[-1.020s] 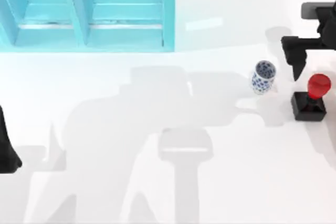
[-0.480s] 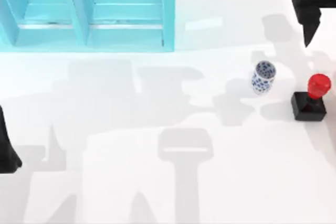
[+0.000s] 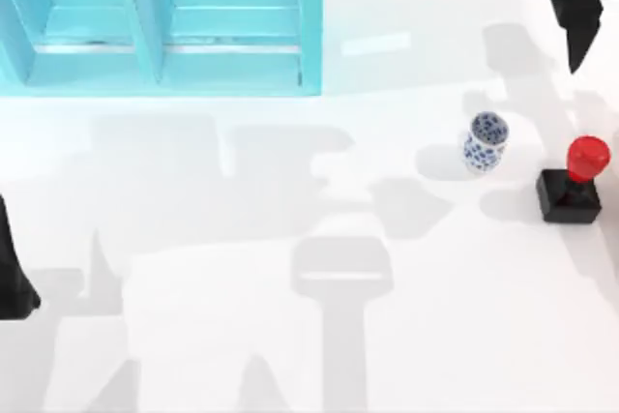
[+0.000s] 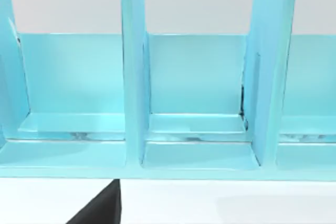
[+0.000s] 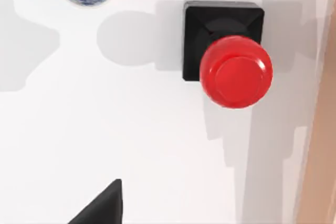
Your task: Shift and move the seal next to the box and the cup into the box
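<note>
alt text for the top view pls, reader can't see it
A white table seen from above: a red-knobbed seal on a black base stands near the right edge, with a blue-patterned white cup upright just to its left, apart from it. A turquoise box with open compartments sits at the upper left. The right gripper is at the upper right corner, the left gripper at the left edge.

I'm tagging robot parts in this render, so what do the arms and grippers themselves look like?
Both are plain matte black with no markings, cables or coloured trim visible. The right gripper at the top view's upper right is blocky and angular, narrowing to a dark pointed tip. The left gripper at the left edge is a dark tapering wedge. Each wrist view catches a black triangular piece at its lower edge.
</note>
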Controlling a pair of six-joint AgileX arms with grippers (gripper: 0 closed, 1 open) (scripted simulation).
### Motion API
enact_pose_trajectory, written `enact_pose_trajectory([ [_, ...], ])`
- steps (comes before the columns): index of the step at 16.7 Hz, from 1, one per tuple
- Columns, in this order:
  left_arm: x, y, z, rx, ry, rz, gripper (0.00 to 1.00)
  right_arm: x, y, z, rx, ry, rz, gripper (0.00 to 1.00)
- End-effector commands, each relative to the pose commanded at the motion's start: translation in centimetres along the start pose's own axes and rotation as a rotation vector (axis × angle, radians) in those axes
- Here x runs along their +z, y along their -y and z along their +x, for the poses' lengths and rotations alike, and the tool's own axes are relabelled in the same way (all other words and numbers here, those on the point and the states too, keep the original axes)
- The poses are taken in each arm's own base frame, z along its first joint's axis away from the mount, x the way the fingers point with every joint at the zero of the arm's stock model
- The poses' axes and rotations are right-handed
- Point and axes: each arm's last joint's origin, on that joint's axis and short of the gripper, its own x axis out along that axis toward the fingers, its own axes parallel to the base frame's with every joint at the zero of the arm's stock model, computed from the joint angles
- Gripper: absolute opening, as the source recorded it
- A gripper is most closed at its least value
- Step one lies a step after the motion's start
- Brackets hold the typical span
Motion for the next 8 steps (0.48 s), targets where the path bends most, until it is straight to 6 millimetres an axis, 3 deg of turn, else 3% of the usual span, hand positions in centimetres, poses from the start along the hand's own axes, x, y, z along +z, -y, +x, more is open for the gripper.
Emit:
enact_pose_trajectory([
  [3, 0.0, 0.0, 0.0, 0.000, 0.000, 0.000, 1.00, 1.5, -1.6, 2.0, 0.002, 0.004, -0.006, 1.00],
  [8, 0.0, 0.0, 0.0, 0.000, 0.000, 0.000, 1.00, 4.8, -5.2, 8.1, -0.006, -0.009, 0.002, 1.00],
])
